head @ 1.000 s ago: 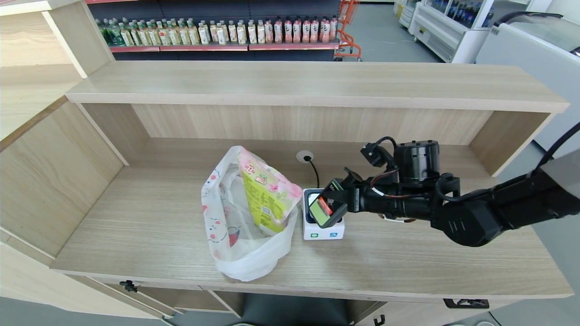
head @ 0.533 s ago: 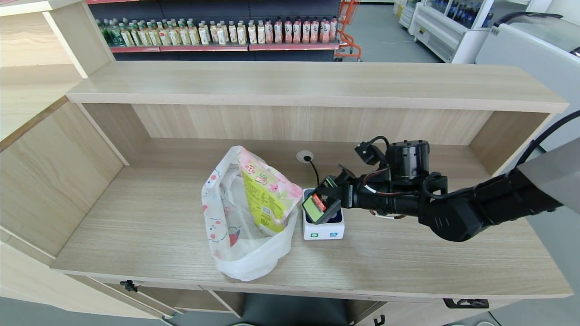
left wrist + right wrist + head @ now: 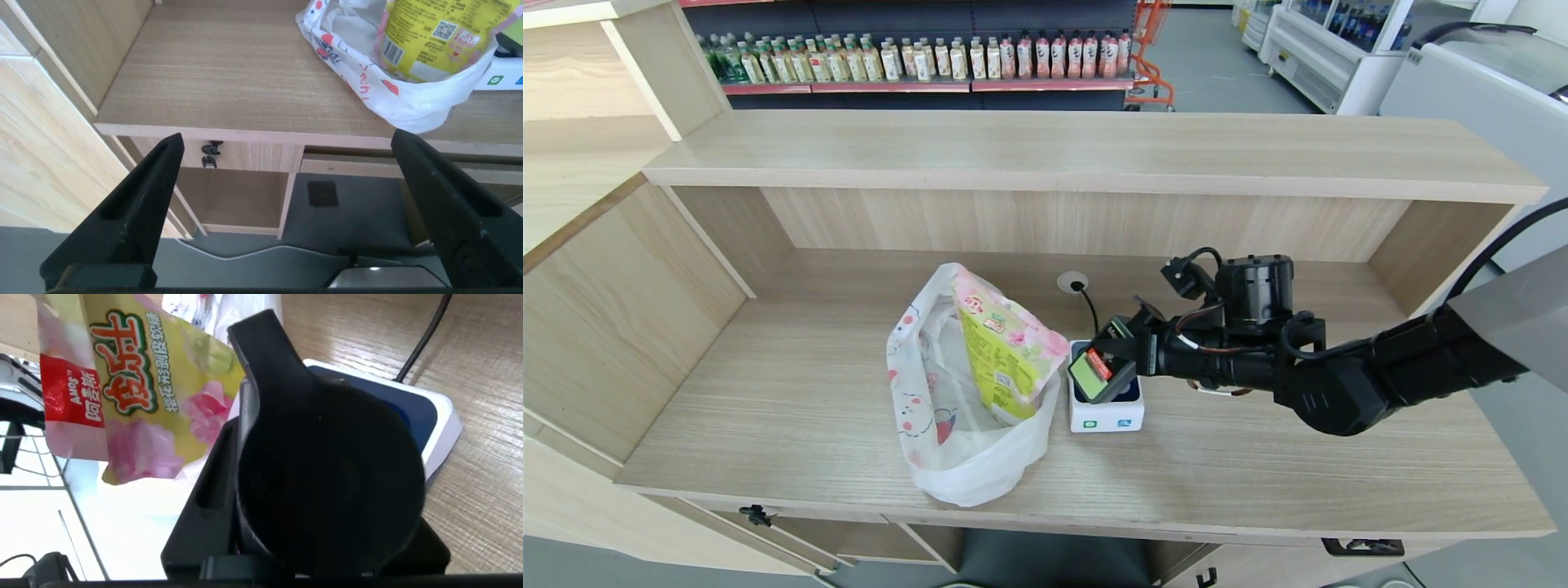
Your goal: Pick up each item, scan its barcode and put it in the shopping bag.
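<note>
Since a second ago the right arm has shifted slightly toward the shopping bag (image 3: 947,441), keeping its small item over the scanner (image 3: 1107,415); over the last half second it has hardly shifted at all. The right gripper (image 3: 1107,360) is clamped on the small item, black with a green and red label, held tilted above the scanner's blue top and clear of it. In the right wrist view the held item shows as a large dark shape, with the scanner (image 3: 433,416) behind and below it. The scanner is a white box standing on the wooden counter (image 3: 1258,465), and a black cable (image 3: 1088,309) runs from its back to a round hole in the counter just behind it. The shopping bag, white plastic with cartoon prints, stands touching or almost touching the scanner on the robot's left side, its mouth open upward. A larger yellow-green and pink pouch (image 3: 1005,351) stands upright in the bag, leaning toward the scanner. The left gripper (image 3: 286,212) has its fingers spread wide apart with nothing between them; it hangs well away from the scanner, out past the counter's front edge on the bag's side, with the bag (image 3: 368,90), the pouch (image 3: 433,33) and a corner of the scanner (image 3: 508,77) in its view.
</note>
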